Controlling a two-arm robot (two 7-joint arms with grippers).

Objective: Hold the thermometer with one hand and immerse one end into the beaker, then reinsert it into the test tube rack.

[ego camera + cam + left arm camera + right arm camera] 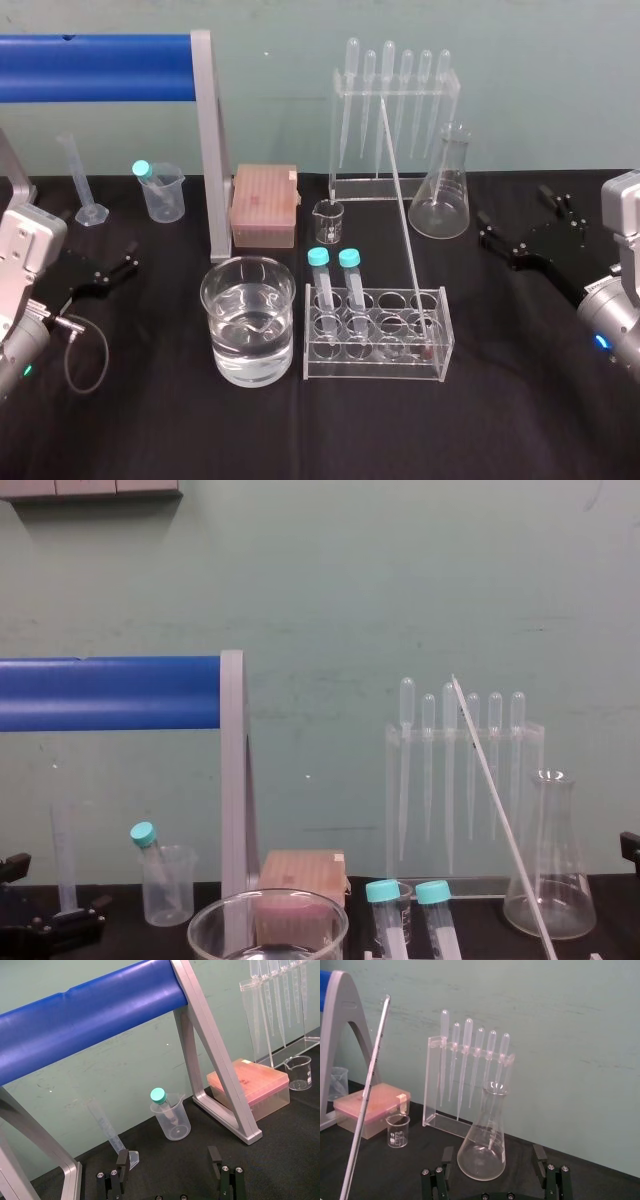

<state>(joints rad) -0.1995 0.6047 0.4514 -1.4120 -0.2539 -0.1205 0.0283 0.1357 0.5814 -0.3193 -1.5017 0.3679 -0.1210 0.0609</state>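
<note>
Two grippers sat low over the black table [150, 420], one at each outer edge, both well apart from the glassware. The right gripper [493, 1155] angled forward and inward from its silver wrist [610, 325], with its jaws spread and nothing between them. It faced the conical flask [482, 1145] and the pipette stand [434, 1085]. The left gripper [168, 1160] mirrored that pose, likewise spread and empty, and pointed toward the small plastic beaker [172, 1120] under the blue bar [90, 1020].

Between them, the thermometer [400, 200] stood in the right end of the test tube rack [375, 372]. Its red tip was down and its top was tilted back and to the left. Two blue-capped tubes [333, 285] occupied the rack's left end. The beaker [247, 262] held water and stood just beside the rack, on its left.
</note>
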